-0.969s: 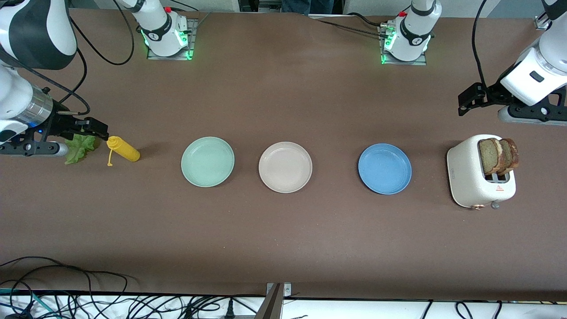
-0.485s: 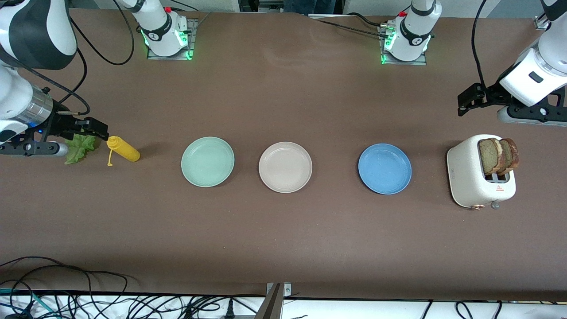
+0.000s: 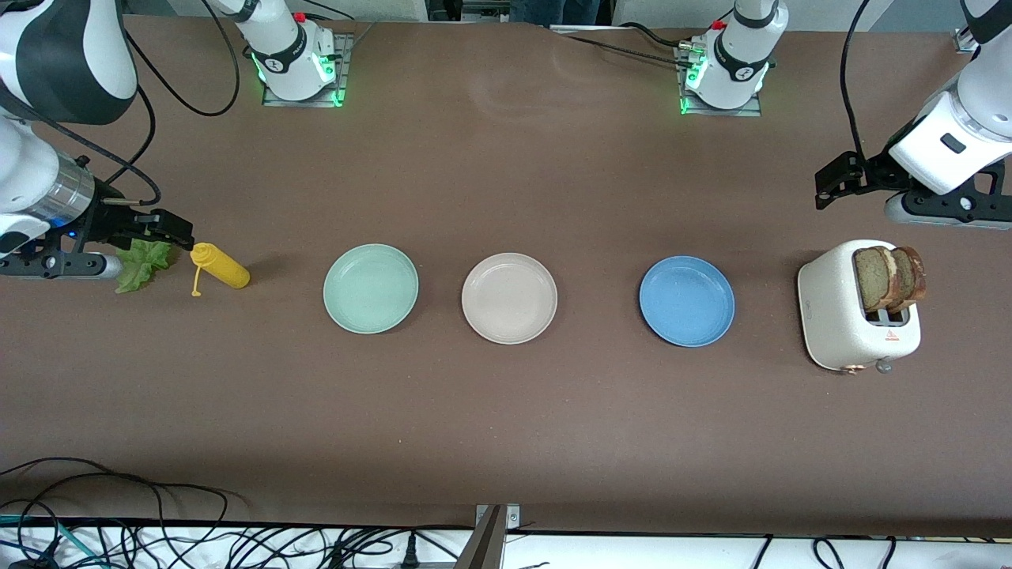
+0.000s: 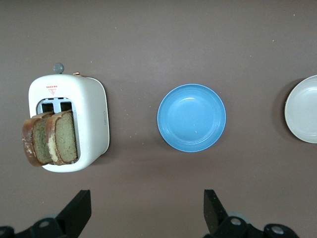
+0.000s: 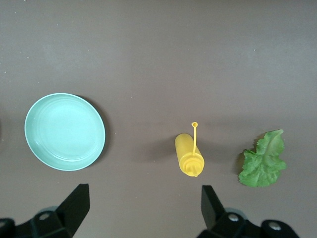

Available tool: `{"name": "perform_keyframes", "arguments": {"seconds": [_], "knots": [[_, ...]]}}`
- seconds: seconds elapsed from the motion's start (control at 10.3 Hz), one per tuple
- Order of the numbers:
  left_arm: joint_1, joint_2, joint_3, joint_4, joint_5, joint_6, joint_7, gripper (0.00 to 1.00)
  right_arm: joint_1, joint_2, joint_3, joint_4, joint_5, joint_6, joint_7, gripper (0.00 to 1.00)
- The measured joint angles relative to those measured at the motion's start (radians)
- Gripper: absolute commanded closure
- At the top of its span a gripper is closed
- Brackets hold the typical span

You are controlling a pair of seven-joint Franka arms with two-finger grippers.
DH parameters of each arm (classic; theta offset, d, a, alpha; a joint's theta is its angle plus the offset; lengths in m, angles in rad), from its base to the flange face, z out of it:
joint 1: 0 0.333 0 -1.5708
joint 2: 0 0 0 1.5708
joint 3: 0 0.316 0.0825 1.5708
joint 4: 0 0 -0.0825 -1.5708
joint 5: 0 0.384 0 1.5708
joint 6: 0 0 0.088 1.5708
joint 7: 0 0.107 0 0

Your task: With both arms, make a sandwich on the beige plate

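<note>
The beige plate point(image 3: 509, 298) lies bare at the middle of the table, and its edge shows in the left wrist view point(image 4: 304, 109). Two brown bread slices point(image 3: 889, 276) point(image 4: 49, 139) stand up out of a white toaster point(image 3: 838, 316) point(image 4: 89, 116) toward the left arm's end. A green lettuce leaf point(image 3: 145, 265) point(image 5: 262, 161) lies flat toward the right arm's end. My left gripper point(image 3: 840, 178) point(image 4: 147, 213) hangs open and holds nothing, above the table beside the toaster. My right gripper point(image 3: 169, 229) point(image 5: 143, 213) also hangs open with nothing in it, above the table by the lettuce.
A yellow squeeze bottle point(image 3: 220, 267) point(image 5: 188, 157) stands upright next to the lettuce. A mint green plate point(image 3: 371, 288) point(image 5: 65, 131) and a blue plate point(image 3: 686, 300) point(image 4: 191, 117) flank the beige one. Cables run along the table edge nearest the front camera.
The left arm's wrist has barely moved. The right arm and everything on the table have stayed put.
</note>
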Motion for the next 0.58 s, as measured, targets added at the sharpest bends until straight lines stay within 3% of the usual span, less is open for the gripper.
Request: {"name": "perform_keyframes", "arguments": {"seconds": [0.58], "knots": [[0.000,0.000,0.000,0.006,0.000,0.000,0.000,0.00,-0.001,0.002,-0.003,0.000,0.000,-0.003,0.002,0.00]]}}
